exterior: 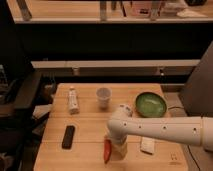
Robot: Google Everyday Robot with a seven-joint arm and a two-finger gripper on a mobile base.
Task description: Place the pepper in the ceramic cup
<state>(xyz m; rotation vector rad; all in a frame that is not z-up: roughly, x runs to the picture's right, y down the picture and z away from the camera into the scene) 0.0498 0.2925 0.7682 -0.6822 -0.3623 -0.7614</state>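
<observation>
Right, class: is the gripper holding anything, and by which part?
Cannot be told. The gripper sits low over the table near its front edge, right beside the pepper, but any hold on it is hidden.

Red pepper (pixel 107 150) by wht pincer (pixel 115 148)

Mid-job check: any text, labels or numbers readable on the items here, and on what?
No text can be read.
White bottle, lying at left: label, if any, too small to read.
Black bar, ceramic cup, green bowl: no markings visible.
The gripper, low beside the pepper: no markings visible.
</observation>
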